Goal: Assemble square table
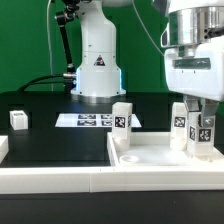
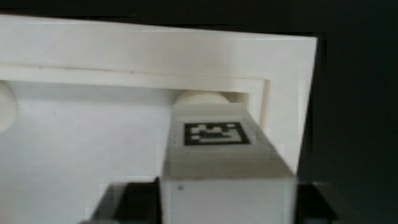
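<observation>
The white tray-like tabletop [image 1: 150,157] lies at the front right, hollow side up; it also fills the wrist view [image 2: 125,60]. My gripper [image 1: 203,122] is opening around a white tagged leg [image 1: 204,134] that stands upright at the tabletop's right side. In the wrist view the gripper [image 2: 222,208] is letting go of this leg [image 2: 217,150], whose end sits near the tabletop's inner corner. Two more legs stand upright on the tabletop, one at its back left corner [image 1: 122,117] and one right beside the leg at my gripper. Another leg [image 1: 18,119] lies loose on the black table at the exterior view's left.
The marker board [image 1: 88,120] lies flat in front of the robot base [image 1: 97,70]. A long low white border wall [image 1: 55,181] runs along the front edge, with a short piece [image 1: 3,148] at the left.
</observation>
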Robot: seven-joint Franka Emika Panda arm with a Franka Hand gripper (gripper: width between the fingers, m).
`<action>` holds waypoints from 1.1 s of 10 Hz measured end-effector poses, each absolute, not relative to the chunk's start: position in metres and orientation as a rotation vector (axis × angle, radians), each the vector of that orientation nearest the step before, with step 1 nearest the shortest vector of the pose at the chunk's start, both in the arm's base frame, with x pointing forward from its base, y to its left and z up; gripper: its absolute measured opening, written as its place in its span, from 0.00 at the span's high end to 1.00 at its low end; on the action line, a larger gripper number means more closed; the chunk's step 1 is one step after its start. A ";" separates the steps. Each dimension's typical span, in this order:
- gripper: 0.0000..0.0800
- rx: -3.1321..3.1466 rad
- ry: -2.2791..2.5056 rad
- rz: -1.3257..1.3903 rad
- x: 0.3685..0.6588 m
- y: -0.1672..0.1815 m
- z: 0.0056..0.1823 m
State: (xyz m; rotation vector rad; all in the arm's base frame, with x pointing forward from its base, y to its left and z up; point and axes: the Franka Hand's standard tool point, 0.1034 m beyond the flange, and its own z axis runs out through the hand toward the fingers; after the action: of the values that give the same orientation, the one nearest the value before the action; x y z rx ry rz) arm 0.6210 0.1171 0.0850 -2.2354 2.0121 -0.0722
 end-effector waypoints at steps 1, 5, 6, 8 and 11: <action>0.54 -2.258 1.988 -0.074 0.621 0.117 0.085; 0.19 -2.492 1.704 -0.093 0.619 0.126 0.085; 0.19 -2.621 1.512 -0.110 0.619 0.126 0.085; 0.19 -2.749 1.283 -0.124 0.619 0.128 0.085; 0.19 -2.935 0.861 -0.155 0.619 0.128 0.086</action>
State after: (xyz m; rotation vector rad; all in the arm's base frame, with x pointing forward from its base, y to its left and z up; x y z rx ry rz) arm 0.6194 0.1280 0.0856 -2.9352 0.8610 -0.1548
